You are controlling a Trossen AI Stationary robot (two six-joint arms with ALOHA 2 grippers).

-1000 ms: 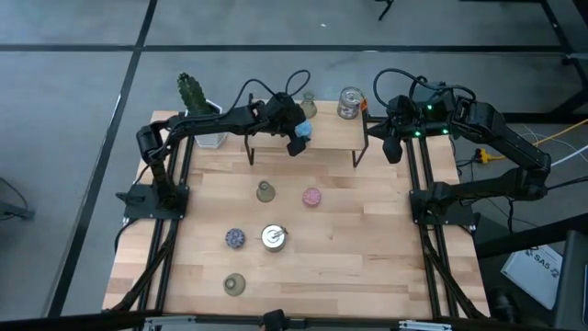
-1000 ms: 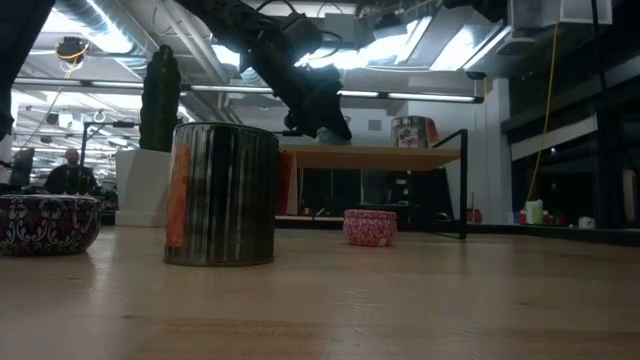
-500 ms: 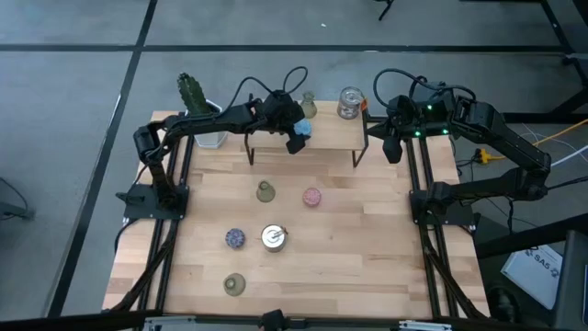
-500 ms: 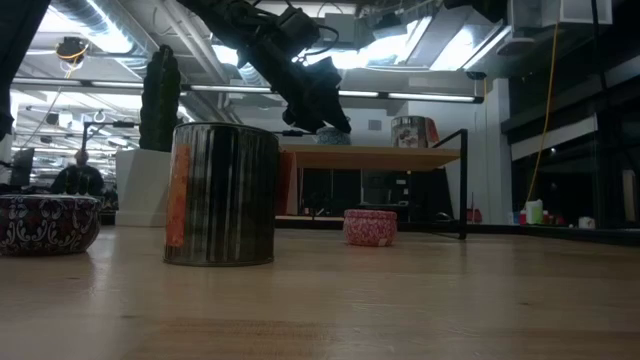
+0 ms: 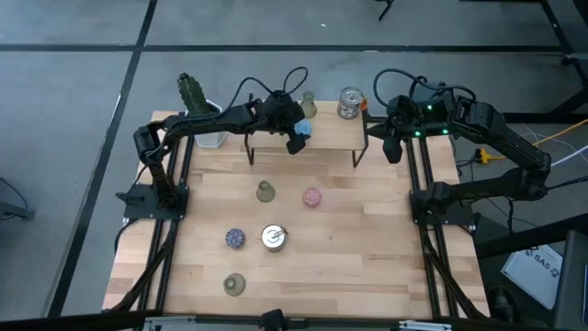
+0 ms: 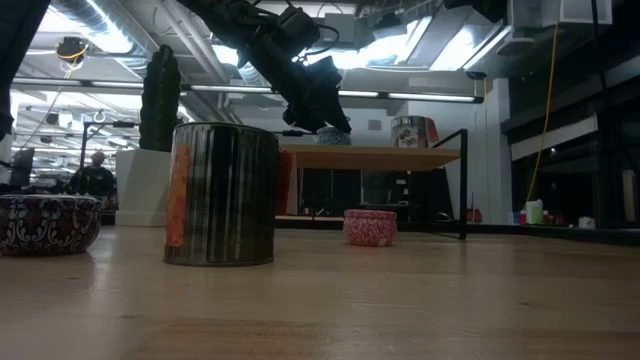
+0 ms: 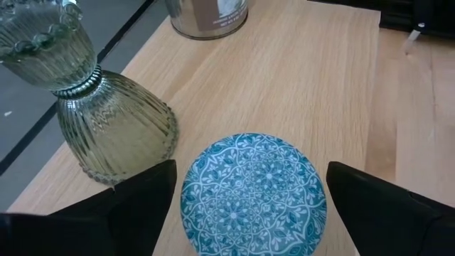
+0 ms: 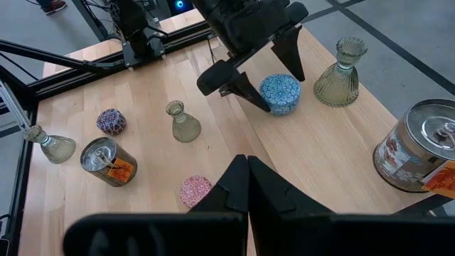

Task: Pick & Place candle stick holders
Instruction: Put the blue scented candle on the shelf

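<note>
Raised wooden shelf (image 5: pixel 322 138), upper centre of high view: olive-green flared holder (image 7: pixel 106 128) just beside blue patterned round holder (image 7: pixel 252 188), silvery tin (image 8: pixel 419 153) further right. Left gripper (image 7: pixel 249 203) fingers spread, straddling blue holder, not clamping. Unchanged from 0.5 s ago. Right gripper (image 8: pixel 245 178) pressed together, upper right, off shelf.

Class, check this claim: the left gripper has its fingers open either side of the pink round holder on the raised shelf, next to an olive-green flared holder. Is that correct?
Not quite. The holder between the open fingers of the left gripper is the blue patterned round holder, not a pink one; the left wrist view shows this. The pink round holder sits lower, on the table. The rest holds: it is on the raised shelf, beside an olive-green flared holder.
</note>
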